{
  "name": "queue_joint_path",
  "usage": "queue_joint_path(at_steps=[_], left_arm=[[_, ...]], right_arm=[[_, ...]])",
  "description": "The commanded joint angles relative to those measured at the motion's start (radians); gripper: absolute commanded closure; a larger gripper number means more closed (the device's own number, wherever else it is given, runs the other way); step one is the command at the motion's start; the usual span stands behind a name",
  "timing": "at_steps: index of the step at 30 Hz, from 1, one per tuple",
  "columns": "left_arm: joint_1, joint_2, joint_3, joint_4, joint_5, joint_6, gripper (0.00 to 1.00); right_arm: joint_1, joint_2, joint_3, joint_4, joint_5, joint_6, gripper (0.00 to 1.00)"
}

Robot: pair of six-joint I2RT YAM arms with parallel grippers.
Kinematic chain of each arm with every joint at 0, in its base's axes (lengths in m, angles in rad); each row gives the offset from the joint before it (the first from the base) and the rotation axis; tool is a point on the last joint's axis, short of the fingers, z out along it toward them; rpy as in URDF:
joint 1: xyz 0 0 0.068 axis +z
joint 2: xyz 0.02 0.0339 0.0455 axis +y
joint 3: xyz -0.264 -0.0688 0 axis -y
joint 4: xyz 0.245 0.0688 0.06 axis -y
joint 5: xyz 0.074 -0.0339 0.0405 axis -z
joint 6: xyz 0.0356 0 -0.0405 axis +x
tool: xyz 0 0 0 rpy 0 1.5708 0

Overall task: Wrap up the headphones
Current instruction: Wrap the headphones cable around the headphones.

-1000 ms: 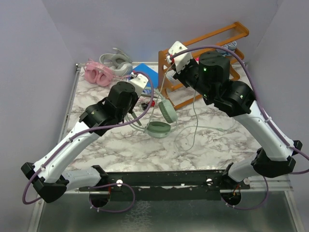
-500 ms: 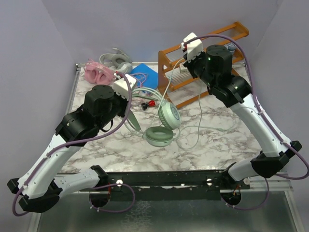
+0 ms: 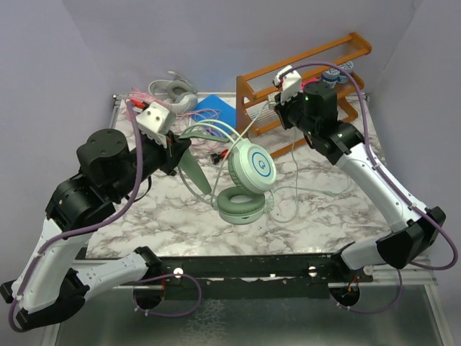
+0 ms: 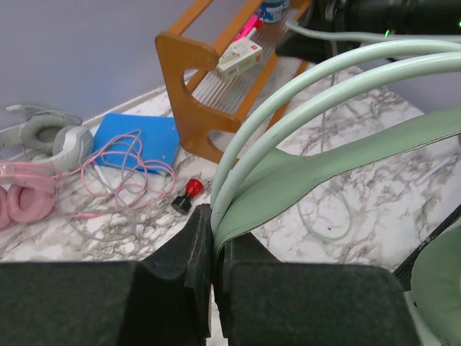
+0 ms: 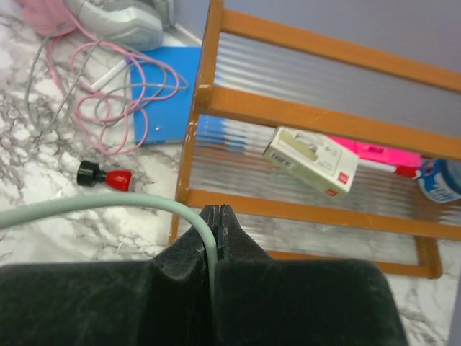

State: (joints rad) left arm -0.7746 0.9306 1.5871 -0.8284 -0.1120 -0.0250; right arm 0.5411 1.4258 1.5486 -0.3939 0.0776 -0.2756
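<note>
The mint green headphones [image 3: 252, 167] hang in the air over the middle of the table, one cup facing up and the other cup [image 3: 240, 205] below it. My left gripper [image 4: 214, 231] is shut on their flat green headband [image 4: 324, 158], seen from above at the left gripper [image 3: 180, 150]. My right gripper [image 5: 218, 216] is shut on the thin mint cable [image 5: 108, 205] in front of the rack; the cable runs slack from there down to the table. The pink headphones [image 4: 25, 198] and the silver-grey headphones [image 4: 54, 137] lie at the back left.
A wooden rack [image 3: 302, 79] stands at the back right with a white box [image 5: 310, 160] on its shelf. A blue pad [image 4: 140, 137], loose pink cable [image 4: 122, 162] and a small red-and-black object [image 4: 186, 196] lie behind the lifted headset.
My left arm has pulled up and to the left with the mint headset, so its cups have come off the table. My right gripper has moved down and back toward the rack with the cable.
</note>
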Motion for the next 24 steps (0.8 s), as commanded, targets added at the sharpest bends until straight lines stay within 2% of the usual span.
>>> queue_joint_path(at_steps=[1,7,12,15,24], left_arm=[[-0.006,-0.015,0.076,0.079,0.008,-0.104,1.00],[-0.006,-0.013,0.115,0.118,-0.093,-0.191,1.00],[-0.006,0.015,0.146,0.151,-0.234,-0.299,1.00],[-0.006,0.047,0.174,0.150,-0.258,-0.385,1.00],[-0.006,0.144,0.273,0.126,-0.372,-0.504,1.00]], right_arm=[[-0.013,-0.047,-0.103,0.111,-0.071,0.084,0.99],[-0.013,-0.116,-0.273,0.267,-0.286,0.157,0.99],[-0.013,-0.177,-0.453,0.476,-0.522,0.232,0.99],[-0.012,-0.203,-0.574,0.619,-0.643,0.271,0.98],[-0.013,-0.148,-0.731,0.911,-0.946,0.412,0.97]])
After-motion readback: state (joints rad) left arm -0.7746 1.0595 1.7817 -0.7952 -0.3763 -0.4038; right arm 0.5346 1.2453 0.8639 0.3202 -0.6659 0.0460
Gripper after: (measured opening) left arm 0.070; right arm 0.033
